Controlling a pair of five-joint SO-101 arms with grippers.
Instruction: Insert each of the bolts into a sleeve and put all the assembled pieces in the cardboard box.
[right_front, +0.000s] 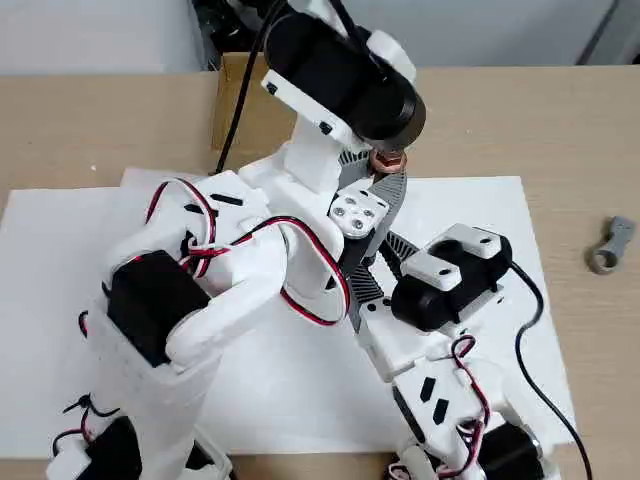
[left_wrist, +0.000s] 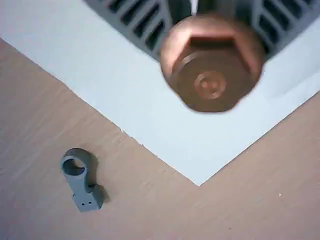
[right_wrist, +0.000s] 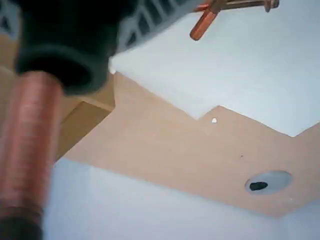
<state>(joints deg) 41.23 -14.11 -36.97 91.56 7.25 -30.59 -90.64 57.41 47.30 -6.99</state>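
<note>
My left gripper (right_front: 388, 172) hangs over the far edge of the white paper, shut on a copper bolt (right_front: 387, 160). In the left wrist view the bolt's hex head (left_wrist: 210, 62) faces the camera between grey ribbed fingers (left_wrist: 130, 25). My right gripper (right_front: 372, 262) reaches in just below it. The right wrist view has a dark sleeve (right_wrist: 62, 52) beside its grey finger (right_wrist: 150, 20), with a threaded copper shaft (right_wrist: 25, 150) at its opening. A loose grey sleeve (right_front: 610, 245) (left_wrist: 80, 180) lies on bare wood to the right. The cardboard box (right_front: 235, 100) (right_wrist: 82, 120) sits behind the left arm.
White paper (right_front: 500, 230) covers the middle of the wooden table (right_front: 100, 120). More copper bolts (right_wrist: 210, 15) lie on the paper in the right wrist view. Both arms crowd the centre, with cables trailing from them.
</note>
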